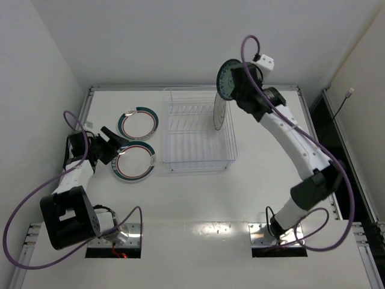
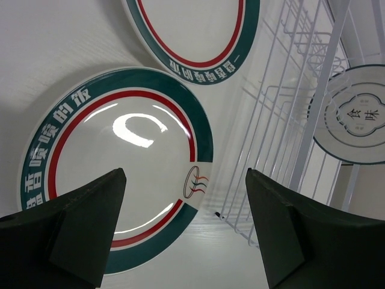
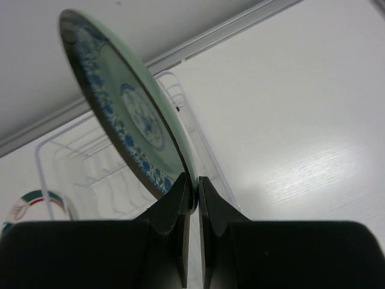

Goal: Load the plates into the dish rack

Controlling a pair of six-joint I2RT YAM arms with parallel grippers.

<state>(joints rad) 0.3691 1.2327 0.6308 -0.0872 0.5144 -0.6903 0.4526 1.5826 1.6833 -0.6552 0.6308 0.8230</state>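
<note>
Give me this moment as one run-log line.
left gripper: open by near plate | right gripper: shut on green plate above dish rack | racked plate: one, upright | table: near plate, far plate

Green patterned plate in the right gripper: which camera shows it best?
Right wrist view: the right gripper is shut on the rim of the green patterned plate, face and edge close up. The top view shows it small, near the dish rack, partly hidden by the gripper. The left wrist view misses it.

A white table (image 1: 198,198) with a metal edge rail (image 1: 126,88) sits enclosed by plain white walls (image 1: 150,36).
</note>
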